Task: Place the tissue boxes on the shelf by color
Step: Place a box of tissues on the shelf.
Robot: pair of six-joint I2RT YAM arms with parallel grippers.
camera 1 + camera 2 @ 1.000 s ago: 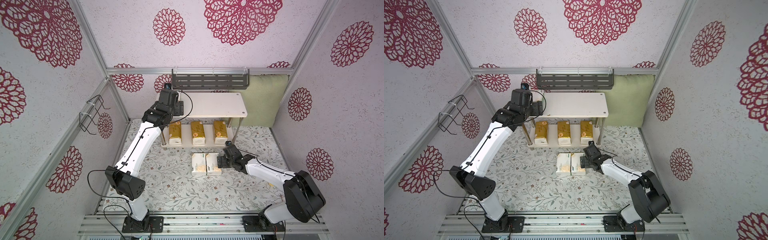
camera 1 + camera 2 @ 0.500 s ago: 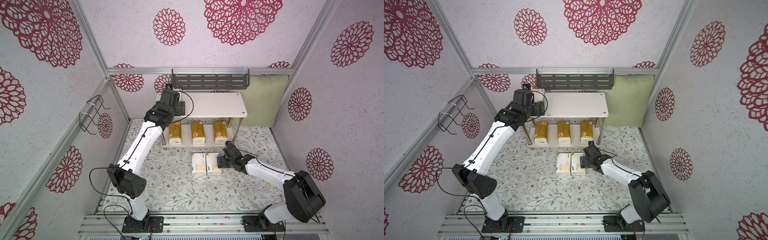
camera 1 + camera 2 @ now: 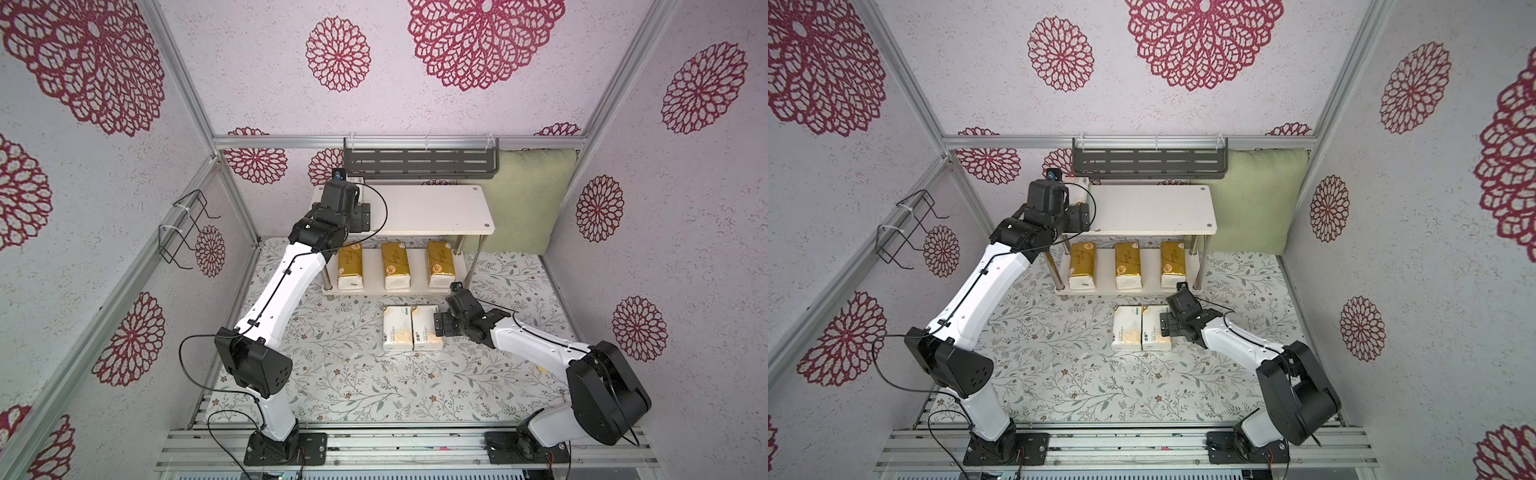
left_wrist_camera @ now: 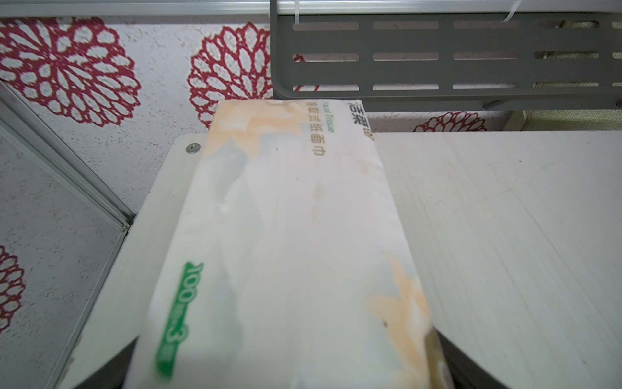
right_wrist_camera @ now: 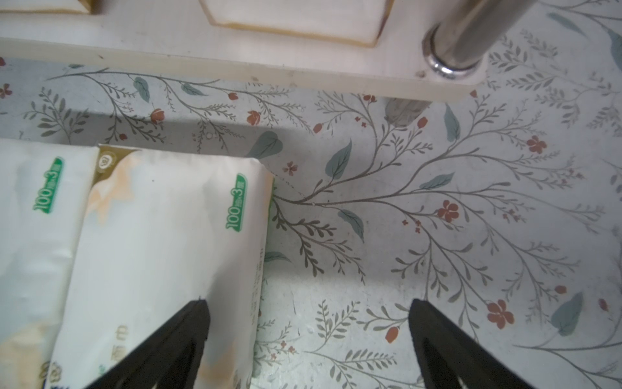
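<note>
Where white pack [image 4: 286, 235] hugs shelf [image 4: 505, 235] corner, room alongside — wall rack [image 4: 437, 70] behind.

This is a robot test cell in a lab, dressed up as a corner of a home. Wall panels [image 3: 257, 75] papered with red flower medallions sit in bare aluminium framing [image 3: 291, 141]. Two white-and-black arms [image 3: 286, 286] are bolted to a slotted rail [image 3: 407, 446]. The counter [image 3: 340, 374] wears a leafy floral cloth, with a green cushion [image 3: 528, 208], a grey wall rack [image 3: 419, 163] and a small white shelf [image 3: 428, 208] at the back.
</note>
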